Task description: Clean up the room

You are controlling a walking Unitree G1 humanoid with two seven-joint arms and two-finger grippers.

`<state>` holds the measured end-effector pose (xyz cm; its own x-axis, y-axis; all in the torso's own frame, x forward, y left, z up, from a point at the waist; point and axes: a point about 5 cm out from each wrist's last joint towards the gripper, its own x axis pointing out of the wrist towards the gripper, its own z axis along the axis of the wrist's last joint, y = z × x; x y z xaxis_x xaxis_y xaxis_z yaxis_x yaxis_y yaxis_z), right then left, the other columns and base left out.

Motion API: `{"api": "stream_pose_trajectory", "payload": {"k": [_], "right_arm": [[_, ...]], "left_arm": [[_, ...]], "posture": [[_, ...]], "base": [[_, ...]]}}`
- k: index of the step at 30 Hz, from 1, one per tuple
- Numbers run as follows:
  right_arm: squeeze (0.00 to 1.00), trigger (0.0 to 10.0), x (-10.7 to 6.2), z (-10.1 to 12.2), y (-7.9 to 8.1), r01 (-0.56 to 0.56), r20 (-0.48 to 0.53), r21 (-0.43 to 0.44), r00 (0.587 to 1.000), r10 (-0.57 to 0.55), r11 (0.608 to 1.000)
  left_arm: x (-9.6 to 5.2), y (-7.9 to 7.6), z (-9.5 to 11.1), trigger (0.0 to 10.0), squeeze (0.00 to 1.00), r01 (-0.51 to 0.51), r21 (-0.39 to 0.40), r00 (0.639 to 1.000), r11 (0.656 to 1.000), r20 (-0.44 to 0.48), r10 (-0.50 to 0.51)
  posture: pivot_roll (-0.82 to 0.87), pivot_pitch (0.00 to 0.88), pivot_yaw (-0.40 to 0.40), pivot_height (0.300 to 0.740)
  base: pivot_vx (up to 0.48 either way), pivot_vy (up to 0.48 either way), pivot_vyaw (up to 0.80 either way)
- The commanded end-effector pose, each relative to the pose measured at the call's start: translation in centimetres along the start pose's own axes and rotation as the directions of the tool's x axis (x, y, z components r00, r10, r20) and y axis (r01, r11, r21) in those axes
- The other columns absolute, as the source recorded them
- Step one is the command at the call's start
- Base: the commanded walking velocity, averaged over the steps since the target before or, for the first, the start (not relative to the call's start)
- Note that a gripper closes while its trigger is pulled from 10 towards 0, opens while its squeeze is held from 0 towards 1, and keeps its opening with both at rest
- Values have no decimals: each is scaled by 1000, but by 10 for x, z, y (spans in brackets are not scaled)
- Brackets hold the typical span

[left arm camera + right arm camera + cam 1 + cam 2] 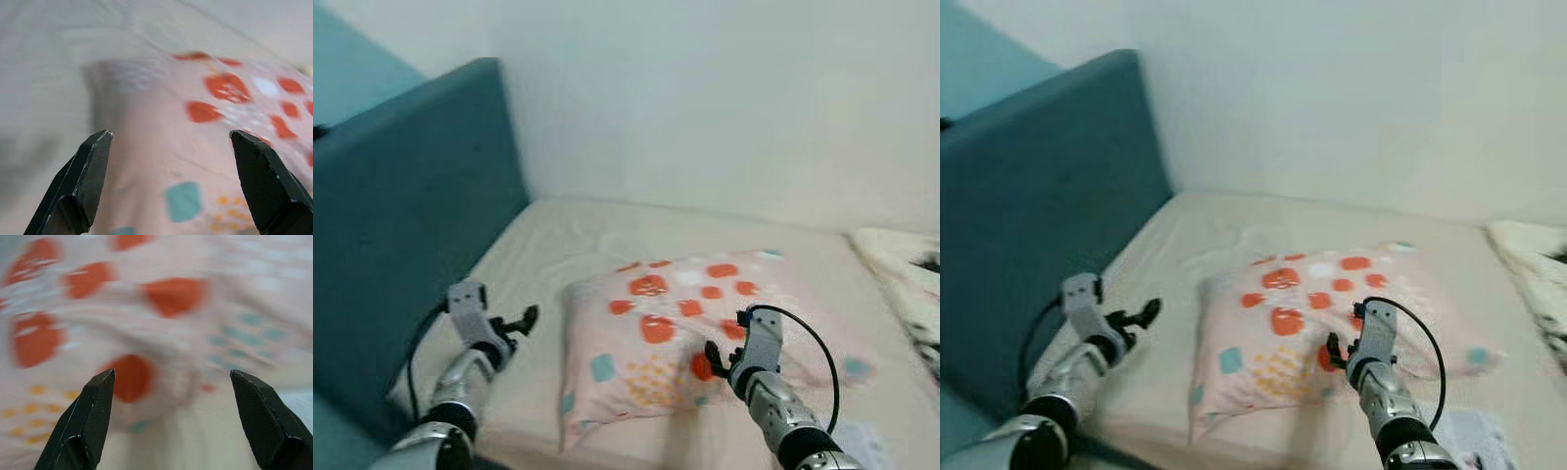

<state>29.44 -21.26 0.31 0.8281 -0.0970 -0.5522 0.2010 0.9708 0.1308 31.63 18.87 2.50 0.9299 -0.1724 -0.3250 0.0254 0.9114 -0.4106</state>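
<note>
A pale pink pillow [685,328] with orange, teal and yellow patches lies on the beige bed [558,245]. My left gripper [524,321] hovers open just left of the pillow's left edge, apart from it. Over the pillow's front middle, my right gripper [717,354] stands open above an orange patch [128,377]. In the left wrist view the pillow [210,147] lies ahead between my spread fingers [85,171]. The right wrist view shows the pillow [146,323] close under my spread fingers [90,411], blurred.
A teal headboard [411,215] rises along the bed's left side. A white wall [724,98] stands behind the bed. A white and black blanket [906,279] lies at the right edge. A pale patterned flat item [862,441] lies near the bottom right.
</note>
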Motion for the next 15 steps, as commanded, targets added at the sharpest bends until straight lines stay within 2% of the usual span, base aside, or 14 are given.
{"api": "stream_pose_trajectory", "payload": {"k": [1, 7, 8, 12, 15], "right_arm": [[0, 10000, 0, -1, -2, 19, -9, 17, 1000, -19, 1000], [0, 10000, 0, 0, -7, 51, -13, 22, 999, -50, 998], [0, 10000, 0, -1, -7, 54, -15, 27, 998, -54, 998], [0, 10000, 0, -2, -6, 54, -18, 31, 998, -53, 998], [0, 10000, -1, -4, -5, 52, -20, 35, 998, -52, 998]], "left_arm": [[-1, 1, -2, 10000, 0, -14, 26, 1000, 1000, -15, 15], [0, -4, -11, 10000, 0, -7, 97, 998, 995, -58, 13], [-4, 3, -16, 10000, 0, -58, 145, 993, 988, -90, 72], [-7, 10, -21, 10000, 0, -107, 165, 986, 980, -111, 126], [-11, 15, -26, 10000, 0, -150, 134, 978, 980, -125, 167]], "posture": [[-43, 16, 12, 740], [-41, 14, 16, 740], [-40, 13, 17, 740], [-40, 13, 19, 740], [-40, 12, 19, 740]], "base": [[0, 0, -700], [0, 0, -700], [0, 0, -694], [0, 0, -694], [0, 0, -694]]}}
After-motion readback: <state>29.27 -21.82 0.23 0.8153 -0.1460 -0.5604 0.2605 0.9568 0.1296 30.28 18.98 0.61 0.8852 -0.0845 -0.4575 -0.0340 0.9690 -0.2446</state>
